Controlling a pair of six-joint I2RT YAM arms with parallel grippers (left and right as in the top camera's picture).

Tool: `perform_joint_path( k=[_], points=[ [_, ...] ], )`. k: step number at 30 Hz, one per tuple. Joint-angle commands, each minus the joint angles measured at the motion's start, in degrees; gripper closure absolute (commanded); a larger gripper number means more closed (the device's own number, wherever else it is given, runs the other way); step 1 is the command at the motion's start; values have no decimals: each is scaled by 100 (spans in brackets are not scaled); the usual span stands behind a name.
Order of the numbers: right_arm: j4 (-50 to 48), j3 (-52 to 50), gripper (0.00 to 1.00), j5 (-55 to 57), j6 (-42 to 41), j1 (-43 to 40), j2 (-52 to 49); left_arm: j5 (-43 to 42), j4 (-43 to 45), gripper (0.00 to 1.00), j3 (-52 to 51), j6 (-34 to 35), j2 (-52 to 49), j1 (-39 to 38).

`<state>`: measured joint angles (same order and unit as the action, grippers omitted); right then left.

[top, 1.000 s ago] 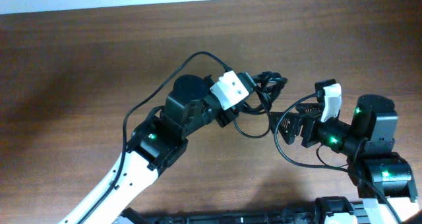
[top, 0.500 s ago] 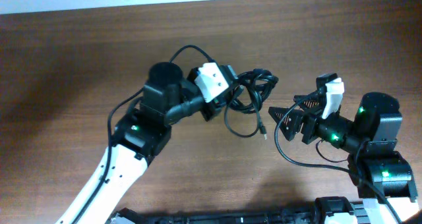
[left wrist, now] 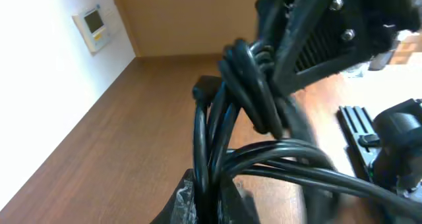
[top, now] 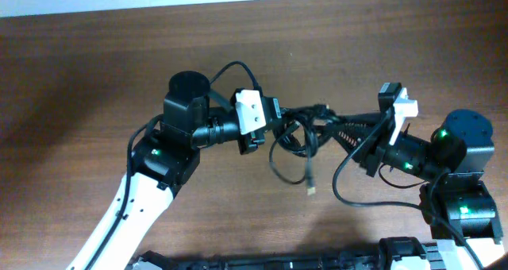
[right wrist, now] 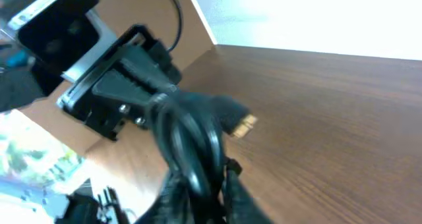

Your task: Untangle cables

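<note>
The cables [top: 304, 131] are a knotted bunch of thin black cords hanging above the wooden table between my two grippers. One loose end with a small silvery plug [top: 310, 189] dangles down toward the table. My left gripper [top: 279, 119] is shut on the bunch's left side; in its wrist view several cords [left wrist: 254, 92] run up from between its fingers [left wrist: 191, 201]. My right gripper [top: 330, 121] is shut on the right side of the same knot, the cords [right wrist: 191, 141] pinched between its fingers [right wrist: 241, 194]. A gold-tipped plug [right wrist: 241, 126] shows behind the knot.
The left arm's own black wire [top: 230, 70] arches over its wrist. A wire loop from the right arm [top: 349, 192] sags near the table. Black base hardware [top: 397, 256] runs along the near edge. The table's far edge [top: 254, 1] meets a white wall.
The left gripper carried the bunch a short way. The right gripper, wide open before, reached left to the knot and shut on it; the cords now stretch between both.
</note>
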<state>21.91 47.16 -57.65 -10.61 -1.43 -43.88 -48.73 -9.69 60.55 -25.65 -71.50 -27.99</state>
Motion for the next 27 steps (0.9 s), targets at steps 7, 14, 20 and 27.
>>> perform_joint_path(
  k=[7, 14, 20, 27],
  points=[
    [103, 81, 96, -20, -22, 28, 11, 2168, 151, 100, 122, 1471, 179, 15],
    [170, 81, 96, -11, -20, 28, 11, 2983, 153, 100, 122, 1751, 203, 15],
    [186, 81, 65, 129, -24, 31, 11, 3056, 153, 100, 122, 1742, 323, 15],
    [186, 81, 46, 127, -44, 31, 11, 3053, 153, 100, 122, 1672, 437, 15]
  ],
)
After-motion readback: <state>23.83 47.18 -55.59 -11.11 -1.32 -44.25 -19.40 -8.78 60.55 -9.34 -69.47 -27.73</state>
